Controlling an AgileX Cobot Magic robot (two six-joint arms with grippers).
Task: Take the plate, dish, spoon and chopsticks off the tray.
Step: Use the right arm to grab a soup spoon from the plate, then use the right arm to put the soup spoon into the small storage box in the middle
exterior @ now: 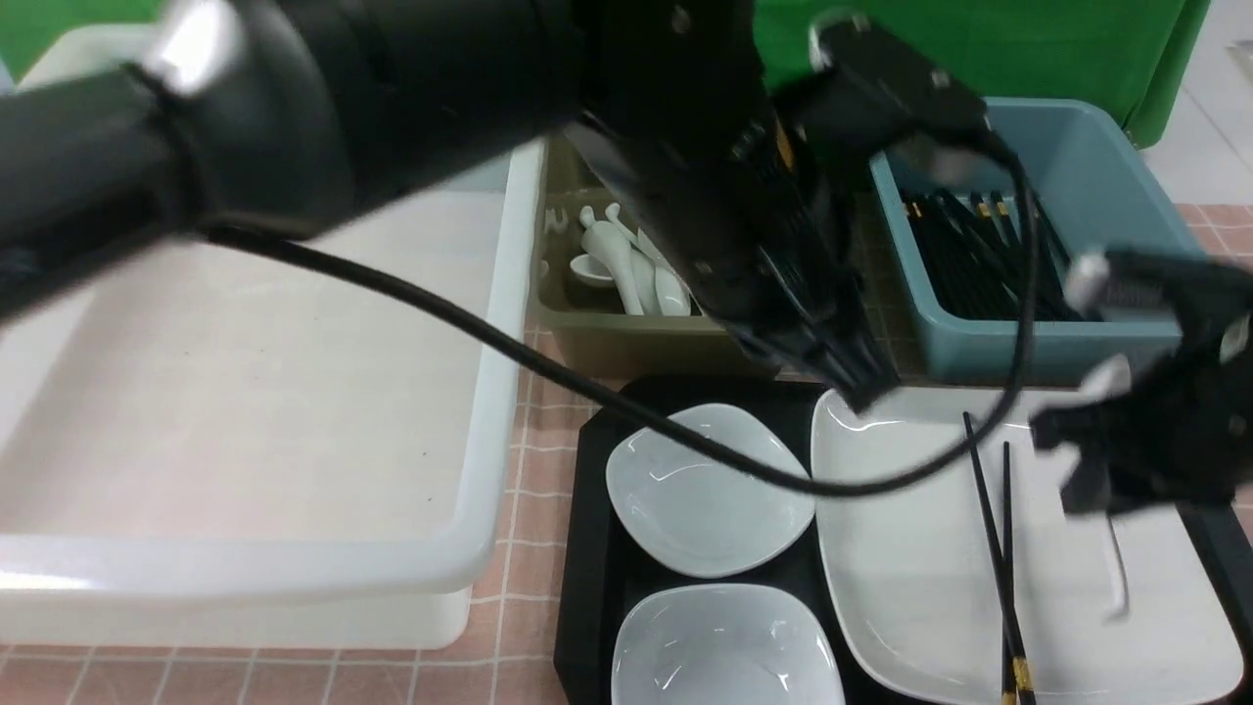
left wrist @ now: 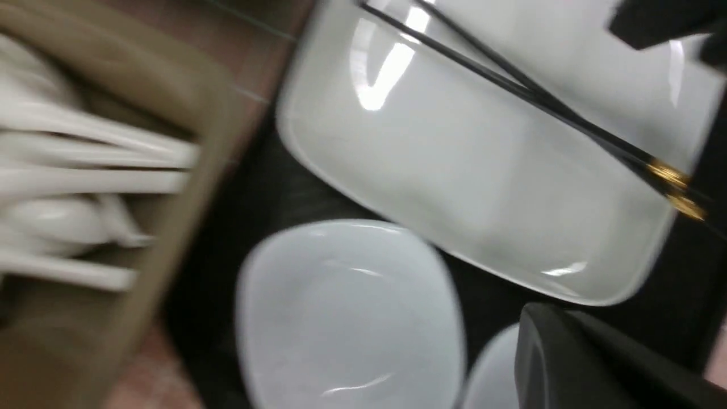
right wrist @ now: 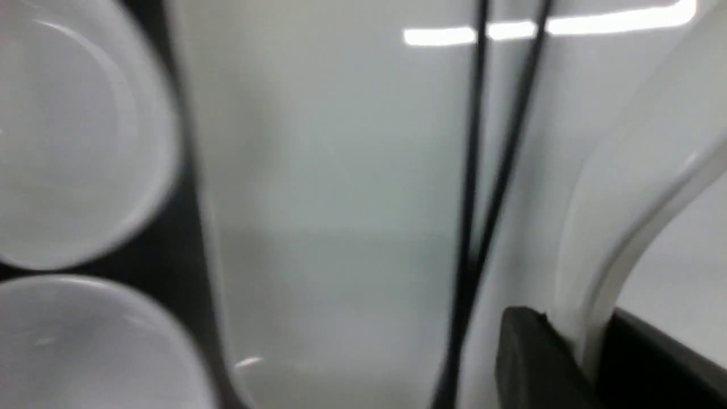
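the right tool [right wrist: 562, 346] pinches the spoon [right wrist: 630, 199] over the plate [exterior: 910, 548]; lift it clear of the crossed chopsticks [exterior: 994, 548] before swinging across. the left tool seems pressed together, though poorly seen; keep it out of the spoon's path.

Green cloth [exterior: 979, 59] behind, pinkish grid-patterned tablecloth [exterior: 509, 587], pale tiles [exterior: 1214, 127] beyond.

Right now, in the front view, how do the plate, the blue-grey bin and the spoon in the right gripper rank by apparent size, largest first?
1. Plate
2. Blue-grey bin
3. Spoon, partly hidden by the right gripper
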